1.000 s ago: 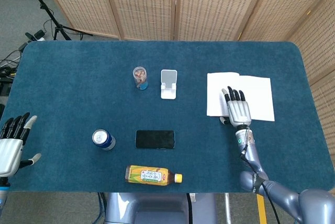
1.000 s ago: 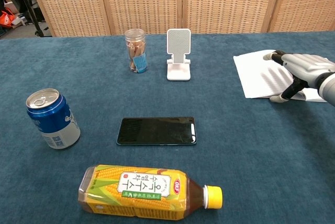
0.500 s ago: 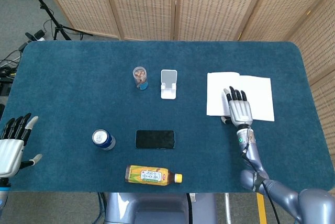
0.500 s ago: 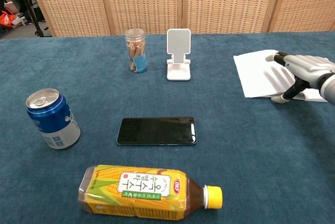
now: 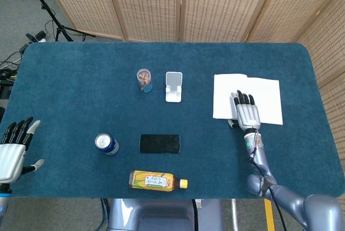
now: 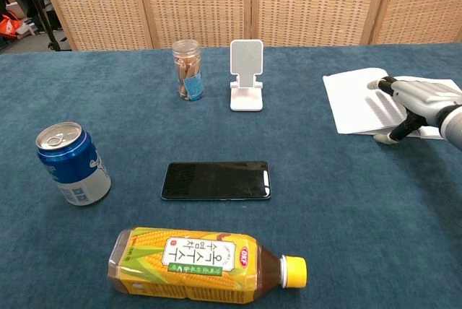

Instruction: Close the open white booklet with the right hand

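Your right robot hand (image 5: 247, 114) lies flat, fingers extended, over the near edge of the open white booklet (image 5: 247, 97). Your left robot hand (image 5: 13, 150) hangs open at the blue surface's (image 5: 81, 85) left edge, holding nothing.

Both hands are silver-backed with black fingers: right hand (image 5: 247, 115) on a grey-blue jointed forearm, left hand (image 5: 12, 153) white-thumbed

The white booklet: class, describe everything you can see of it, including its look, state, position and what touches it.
The white booklet lies open and flat on the blue table, toward the robot's right side. Two plain white paper pages show, split by a central fold; faint lines of print are too small to read. The right hand lies palm-down over its near edge beside the fold, fingers extended onto the page. Nothing else touches it.
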